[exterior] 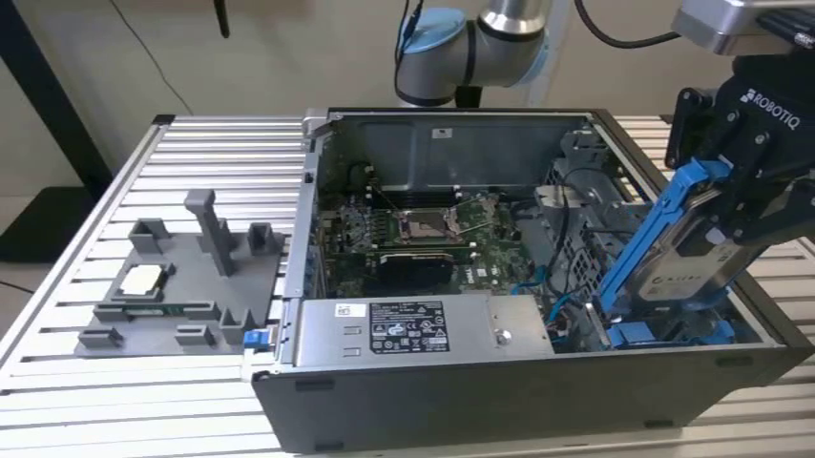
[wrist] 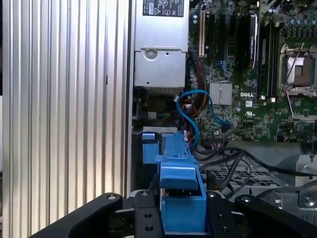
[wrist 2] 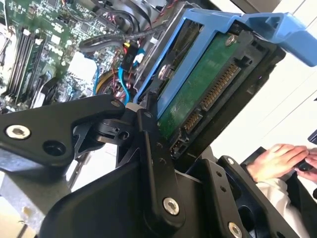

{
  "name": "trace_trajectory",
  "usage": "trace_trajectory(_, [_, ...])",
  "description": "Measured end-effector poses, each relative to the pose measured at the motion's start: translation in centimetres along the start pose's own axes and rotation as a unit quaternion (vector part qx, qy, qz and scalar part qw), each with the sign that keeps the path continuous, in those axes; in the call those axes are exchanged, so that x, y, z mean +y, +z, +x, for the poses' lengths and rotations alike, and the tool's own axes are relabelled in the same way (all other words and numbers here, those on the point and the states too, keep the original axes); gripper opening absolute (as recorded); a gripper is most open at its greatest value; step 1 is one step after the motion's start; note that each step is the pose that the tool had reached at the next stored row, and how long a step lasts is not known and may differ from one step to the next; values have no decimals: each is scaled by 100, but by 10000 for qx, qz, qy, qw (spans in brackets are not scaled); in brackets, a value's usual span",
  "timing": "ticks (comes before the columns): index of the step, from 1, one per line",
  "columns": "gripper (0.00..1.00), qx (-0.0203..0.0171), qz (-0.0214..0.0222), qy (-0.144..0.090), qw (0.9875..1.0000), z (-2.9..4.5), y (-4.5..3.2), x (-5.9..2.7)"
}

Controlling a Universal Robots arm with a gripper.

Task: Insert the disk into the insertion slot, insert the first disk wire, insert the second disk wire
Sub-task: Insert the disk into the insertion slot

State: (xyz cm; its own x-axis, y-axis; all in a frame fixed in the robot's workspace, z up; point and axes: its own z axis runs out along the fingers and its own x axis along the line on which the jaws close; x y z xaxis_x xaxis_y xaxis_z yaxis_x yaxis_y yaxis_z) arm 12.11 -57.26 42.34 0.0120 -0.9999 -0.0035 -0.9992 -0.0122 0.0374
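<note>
The disk [exterior: 681, 274], framed in its blue carrier [exterior: 646, 243], is pinched between the jaws of the gripper [exterior: 732, 224] and is held tilted over the blue bay [exterior: 662, 334] inside the computer case [exterior: 510, 405].

Black linkage gripper [exterior: 726, 205], silver screws [wrist 2: 171, 206], white lettering on housing; silver arm [exterior: 478, 48], pale blue joint caps, black cables [exterior: 612, 33].
</note>
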Motion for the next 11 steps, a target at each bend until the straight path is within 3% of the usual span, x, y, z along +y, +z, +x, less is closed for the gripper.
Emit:
trace_trajectory(6, [33, -14, 0, 19, 10000, 1, 82, -18])
trace_trajectory(11, [33, -53, 1, 31, 10000, 1, 127, -32])
